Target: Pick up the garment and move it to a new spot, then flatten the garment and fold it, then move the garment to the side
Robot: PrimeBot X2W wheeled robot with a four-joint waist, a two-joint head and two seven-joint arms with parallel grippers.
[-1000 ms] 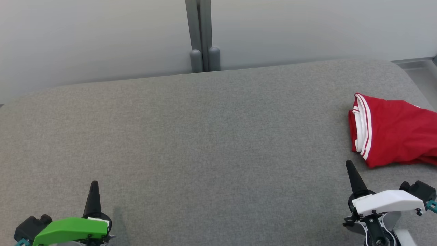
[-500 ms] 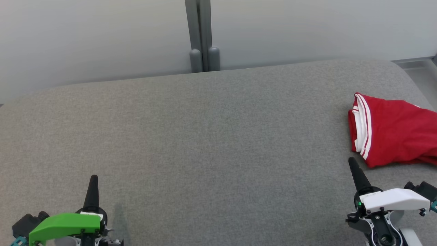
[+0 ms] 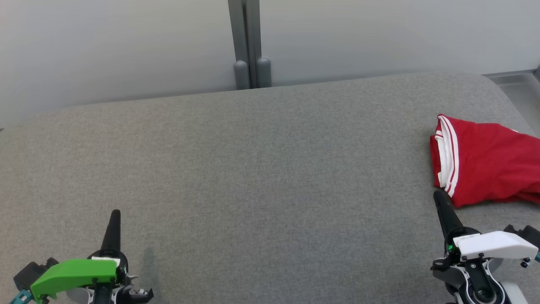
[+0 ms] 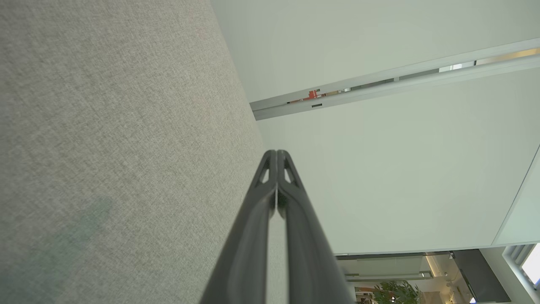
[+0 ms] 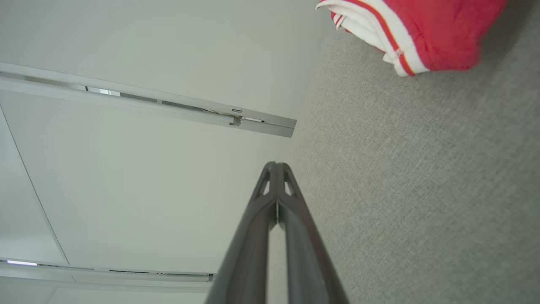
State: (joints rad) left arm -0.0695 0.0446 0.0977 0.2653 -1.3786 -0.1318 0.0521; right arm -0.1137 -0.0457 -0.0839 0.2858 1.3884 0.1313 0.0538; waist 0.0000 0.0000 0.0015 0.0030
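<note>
The garment (image 3: 485,160) is red with white-striped trim, lying folded at the right edge of the grey upholstered surface (image 3: 253,169); its right part runs out of the head view. In the right wrist view the garment (image 5: 422,29) sits at the top right. My right gripper (image 3: 438,196) is shut and empty, its tip just in front of the garment's near corner, apart from it. It shows with fingers pressed together (image 5: 276,166). My left gripper (image 3: 115,213) is shut and empty at the lower left, also with its fingers together (image 4: 277,154) in the left wrist view.
A grey post (image 3: 249,42) stands behind the surface's far edge, against pale wall panels. The surface's rounded right corner lies beyond the garment, with a grey ledge (image 3: 514,80) past it. The padded surface stretches bare between the two grippers.
Both grippers have moved a little forward over the surface. The right one's tip has come close to the garment's near corner. The garment has not moved.
</note>
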